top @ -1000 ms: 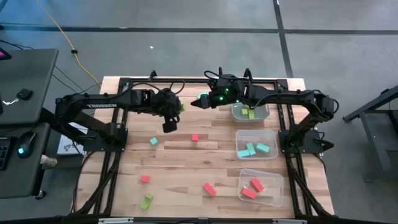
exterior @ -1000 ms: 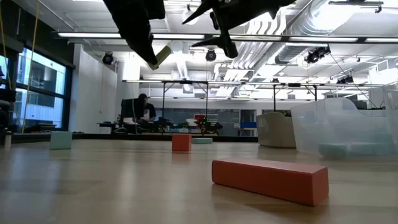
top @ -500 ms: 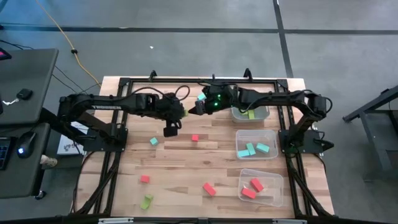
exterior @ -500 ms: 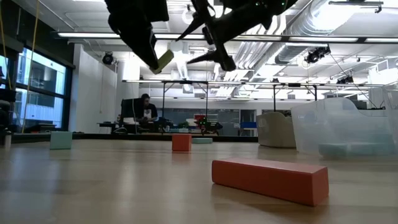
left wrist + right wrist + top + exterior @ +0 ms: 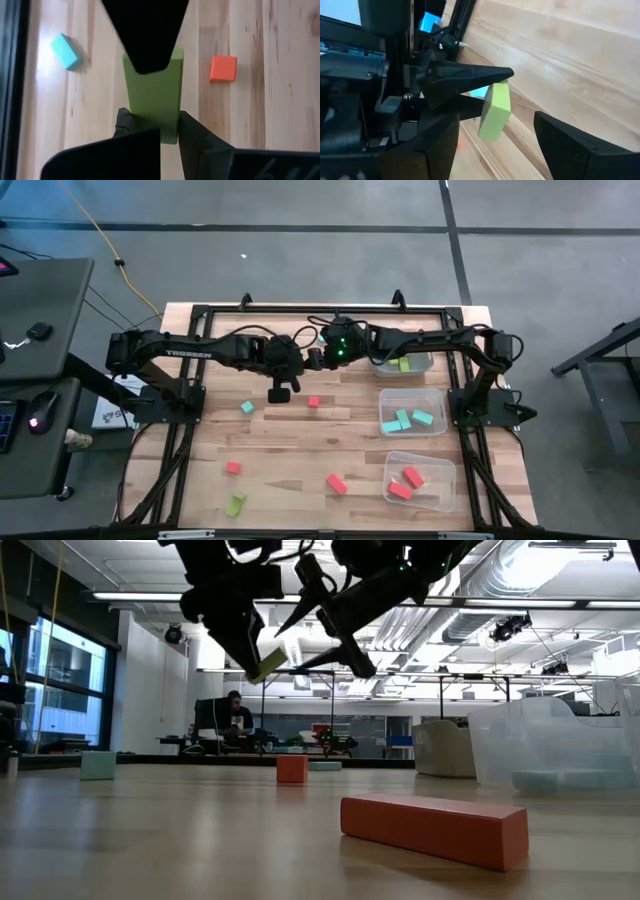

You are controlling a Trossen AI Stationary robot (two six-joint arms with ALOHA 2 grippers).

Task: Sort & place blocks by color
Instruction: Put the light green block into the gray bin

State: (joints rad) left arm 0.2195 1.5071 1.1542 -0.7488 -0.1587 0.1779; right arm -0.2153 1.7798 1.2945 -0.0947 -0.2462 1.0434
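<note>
Held aloft above the table's far middle, lime green bar block (image 5: pixel 154 102) pinched in left gripper (image 5: pixel 154 131), its upper end hidden by right gripper's (image 5: pixel 495 142) spread fingers (image 5: pixel 575 145) flanking it.

- Left gripper (image 5: pixel 298 358), closed on a green block (image 5: pixel 152 97), has travelled toward the table's middle; the left arm (image 5: pixel 190 350) now stretches farther across.
- Right gripper (image 5: pixel 312 358) has moved leftward from beside the far bin (image 5: pixel 425 364) to meet it, fingers spread wide.
- The two grippers, apart a second ago, now sit nose to nose above the table.
- Right wrist view: the block now stands between the right gripper's spread fingers (image 5: pixel 570 140).
</note>
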